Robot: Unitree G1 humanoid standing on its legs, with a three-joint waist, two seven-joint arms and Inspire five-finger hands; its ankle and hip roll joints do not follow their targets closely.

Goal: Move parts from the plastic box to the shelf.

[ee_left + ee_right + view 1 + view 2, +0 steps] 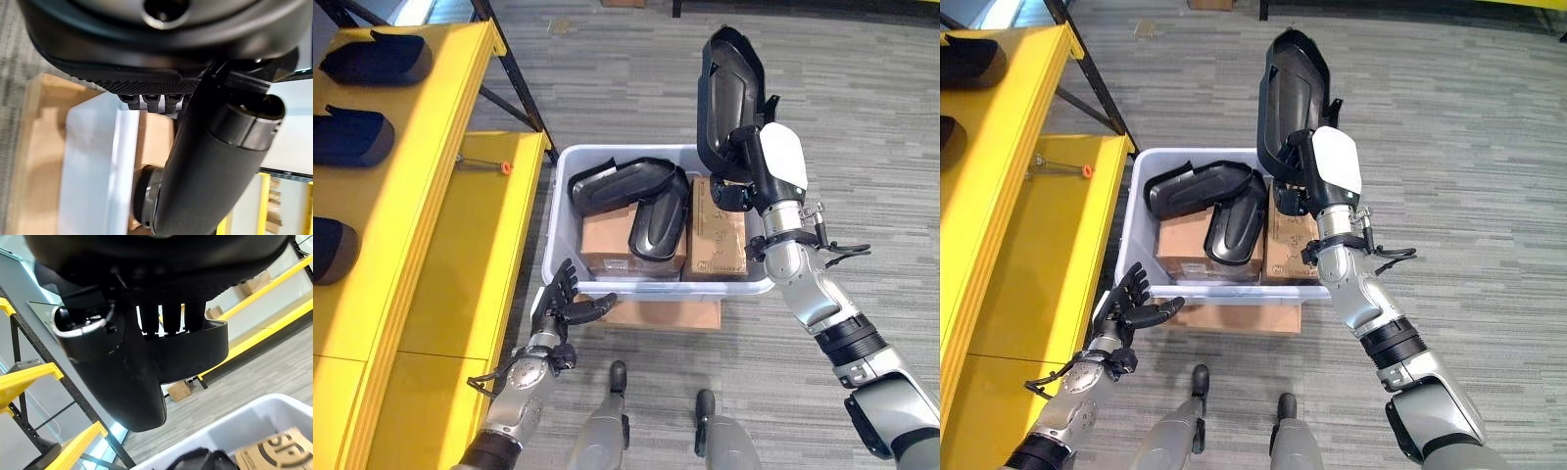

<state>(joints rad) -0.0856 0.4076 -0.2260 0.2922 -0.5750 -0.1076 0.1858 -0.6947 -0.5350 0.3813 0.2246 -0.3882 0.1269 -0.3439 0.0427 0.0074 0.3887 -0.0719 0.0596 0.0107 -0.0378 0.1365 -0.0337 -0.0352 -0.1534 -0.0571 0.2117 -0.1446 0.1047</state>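
Already one black moulded part (729,93) is out of the plastic box (558,211): the right hand (744,162) has its fingers curled round the lower end of it and holds it upright in the air, above the right end of the box. In the right wrist view the fingers (171,316) go over the rim of the part and close on it.

I judge the task to be partly done. On the upper level of the yellow shelf (440,147), three dark parts of the same kind (352,137) lie in a row near its left edge. Two more black parts (631,196) lie inside the box, resting on cardboard boxes (715,230), so at least these and the lifted one are left to move. The lifted part is well apart from the shelf.

The left hand (563,304) holds nothing; it hangs with fingers spread and relaxed, just beside the near left corner of the box. A small tool with an orange end (484,164) lies on the lower level of the shelf, near its far edge.

Hard to tell: the shelf parts are cut off by the picture edge, so their full shape is not visible. If more parts lie under the two in the box, I cannot say. A flat cardboard (666,313) is under the box, mostly hidden.
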